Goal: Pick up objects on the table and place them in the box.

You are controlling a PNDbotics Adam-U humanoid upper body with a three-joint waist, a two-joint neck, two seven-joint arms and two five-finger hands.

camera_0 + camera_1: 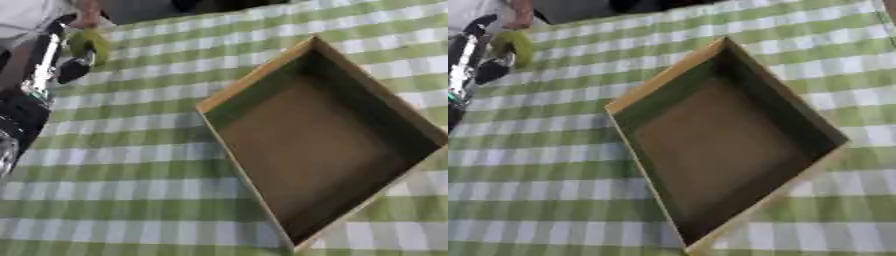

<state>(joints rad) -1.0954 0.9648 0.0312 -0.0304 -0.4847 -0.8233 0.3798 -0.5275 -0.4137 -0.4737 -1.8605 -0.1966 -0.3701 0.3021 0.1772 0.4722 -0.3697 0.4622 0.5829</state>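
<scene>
- The surface (114,165) is covered by a green-and-white checked cloth, soft-looking and lying flat, so it fills most of both views.
- The box (667,80) is a shallow, open-topped rectangular tray with thin tan walls and a plain brown floor, likely wood or stiff card. It sits skewed on the cloth at centre-right, and nothing lies inside it.
- The left arm (39,65) comes in at the upper left, black with a silver link. Its hand (74,67) is dark and sits against the object, but I cannot tell whether the fingers are apart or wrapped round it.
- The green object (92,45) is small, rounded and yellow-green, perhaps a fruit. It is at the far upper left, well apart from the box, touching or just beside the left hand.
- A person's bare hand (86,17) shows just above the green object at the far edge.
- The right hand is not visible in either view.
- Risks, as I judge them: a round object may roll off along the cloth if the fingers close off-centre. The carry to the box is long, and the thin near wall could be clipped, shifting the light tray.
</scene>
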